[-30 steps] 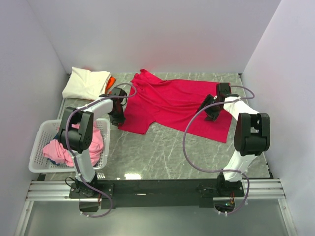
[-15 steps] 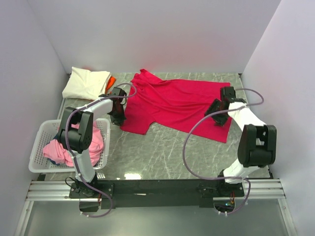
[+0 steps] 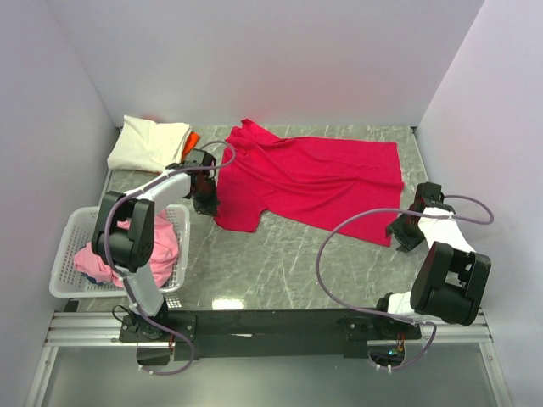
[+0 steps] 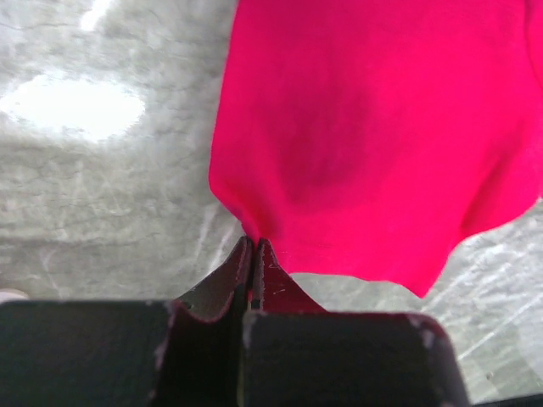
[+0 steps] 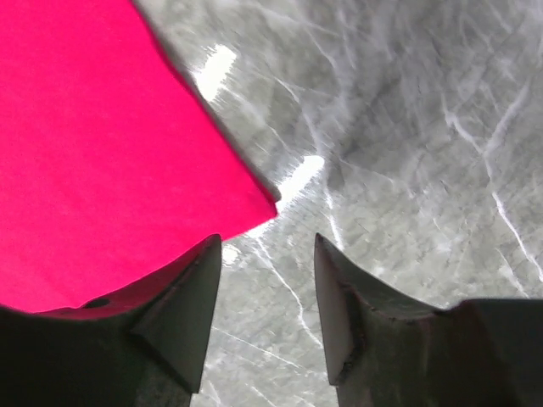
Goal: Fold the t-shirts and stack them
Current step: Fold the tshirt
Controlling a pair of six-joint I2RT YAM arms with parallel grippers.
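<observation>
My left end effector [image 4: 252,248] pinches the crimson t-shirt [image 3: 314,178] at its left edge; my right end effector [image 5: 265,246], spread, hangs over the worktop [image 5: 407,127] beside its lower-right corner.

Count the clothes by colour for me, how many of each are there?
red t-shirt: 1
cream-white t-shirt: 1
orange t-shirt: 1, only an edge shows
pink and dark blue heap in the basket: 1 heap, separate pieces cannot be told apart
Total: 5 colours, at least 5 pieces
</observation>
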